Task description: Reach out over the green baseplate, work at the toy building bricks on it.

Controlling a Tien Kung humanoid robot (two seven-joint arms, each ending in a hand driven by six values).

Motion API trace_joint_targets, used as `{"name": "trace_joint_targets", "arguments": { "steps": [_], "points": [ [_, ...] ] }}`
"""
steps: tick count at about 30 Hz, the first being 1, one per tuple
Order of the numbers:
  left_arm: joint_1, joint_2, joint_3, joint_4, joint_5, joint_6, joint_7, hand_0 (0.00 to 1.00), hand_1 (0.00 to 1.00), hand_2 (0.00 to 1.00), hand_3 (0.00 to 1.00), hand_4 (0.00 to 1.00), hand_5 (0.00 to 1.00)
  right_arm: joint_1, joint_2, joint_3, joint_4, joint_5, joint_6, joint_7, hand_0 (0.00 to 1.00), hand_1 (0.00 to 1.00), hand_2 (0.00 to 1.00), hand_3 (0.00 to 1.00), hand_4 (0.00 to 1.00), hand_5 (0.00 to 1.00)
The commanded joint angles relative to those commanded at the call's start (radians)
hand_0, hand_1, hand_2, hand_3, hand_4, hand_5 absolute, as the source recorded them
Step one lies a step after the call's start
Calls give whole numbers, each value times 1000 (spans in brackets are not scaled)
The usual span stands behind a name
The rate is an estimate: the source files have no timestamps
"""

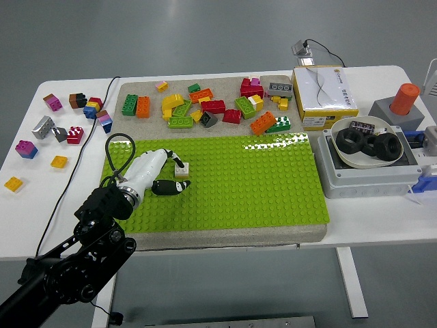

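The green baseplate [246, 178] lies across the middle of the table on a grey mat. My left hand [176, 171], white with black fingers, reaches over its left part. A small white brick [182, 169] sits low on the plate at the fingertips. A curled finger [175, 158] touches the brick from above and the black thumb [171, 186] lies just below it. Several loose bricks [212, 106] in red, yellow, green and orange lie on the mat behind the plate. My right hand is out of sight.
More loose bricks [61, 126] are scattered at the table's left end. A black cable [82, 147] runs past the plate's left edge. On the right stand a yellow-white box [324, 96] and a grey box with a bowl of black rings [369, 143].
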Motion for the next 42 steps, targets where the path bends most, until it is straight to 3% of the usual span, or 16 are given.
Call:
{"name": "trace_joint_targets", "arguments": {
  "steps": [15, 42],
  "points": [
    [-13, -11, -14, 31, -6, -15, 10, 995, 886, 859, 584, 831, 387, 2, 1, 5, 0, -3, -3, 4, 602, 603, 648, 652, 576, 850],
    [-14, -4, 4, 53, -1, -22, 15, 995, 886, 860, 582, 834, 424, 3, -2, 9, 0, 1, -4, 8, 602, 600, 643, 651, 578, 839]
  ]
}}
